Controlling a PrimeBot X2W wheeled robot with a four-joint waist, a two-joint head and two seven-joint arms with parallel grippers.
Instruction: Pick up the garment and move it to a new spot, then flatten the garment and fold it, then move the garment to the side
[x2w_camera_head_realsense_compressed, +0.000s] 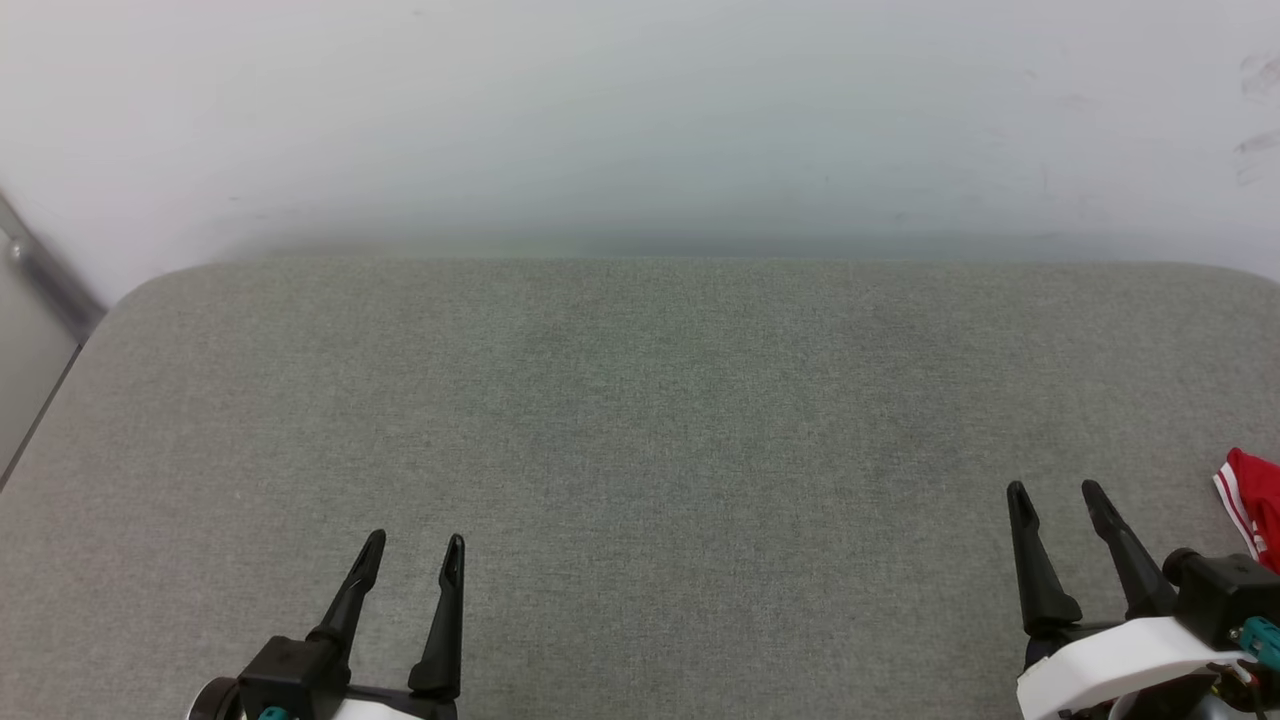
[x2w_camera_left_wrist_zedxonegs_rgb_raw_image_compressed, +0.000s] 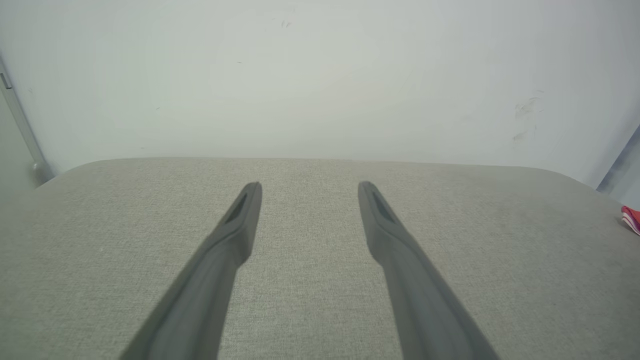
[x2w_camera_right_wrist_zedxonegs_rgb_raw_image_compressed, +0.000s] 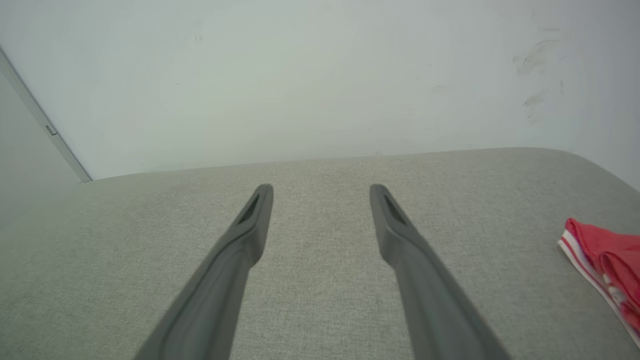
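Note:
The garment (x2w_camera_head_realsense_compressed: 1255, 500) is a red cloth with red-and-white striped trim, lying at the right edge of the grey padded surface (x2w_camera_head_realsense_compressed: 640, 420); most of it is cut off by the frame. In the right wrist view the garment (x2w_camera_right_wrist_zedxonegs_rgb_raw_image_compressed: 607, 260) lies low at the right, apart from the fingers. The left wrist view catches a sliver of the garment (x2w_camera_left_wrist_zedxonegs_rgb_raw_image_compressed: 631, 218) at its right edge. My right gripper (x2w_camera_head_realsense_compressed: 1058, 490) stands open at the lower right, just left of the cloth, holding nothing. My left gripper (x2w_camera_head_realsense_compressed: 415, 540) stands open at the lower left, far from the cloth.
A pale wall (x2w_camera_head_realsense_compressed: 640, 120) rises behind the padded surface's far edge. A grey metal rail (x2w_camera_head_realsense_compressed: 45, 270) runs down at the far left, beside the surface's rounded left corner.

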